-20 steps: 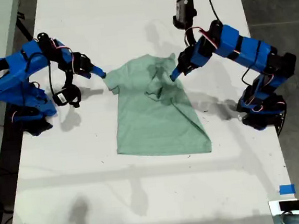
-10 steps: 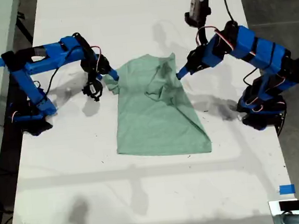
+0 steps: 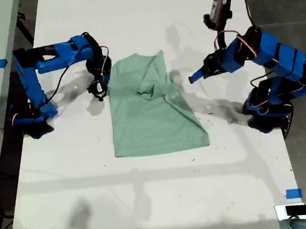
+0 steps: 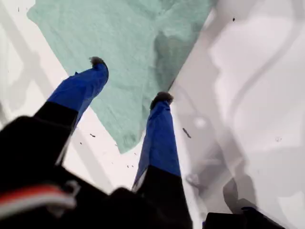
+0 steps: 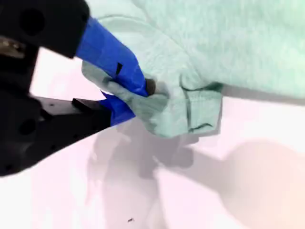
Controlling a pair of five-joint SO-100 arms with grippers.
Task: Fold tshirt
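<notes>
white table (image 3: 150, 200) | blue tape (image 3: 293, 193) — exterior view's lower right | grey floor (image 3: 280, 1)

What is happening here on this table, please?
Two blue arms are folding a mint-green tshirt on a white table. My second gripper, at the exterior view's left, is clamped on a bunched sleeve. My first gripper, at the exterior view's right, is open above the shirt's edge, holding nothing. One side is already folded over.

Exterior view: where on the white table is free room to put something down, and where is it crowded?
The white table is bare below the pale mint-green fabric t-shirt's lower hem, and above its collar. Crowded beside the shirt: my second gripper pinches its sleeve at the exterior view's left; my first gripper hovers, open, right.
</notes>
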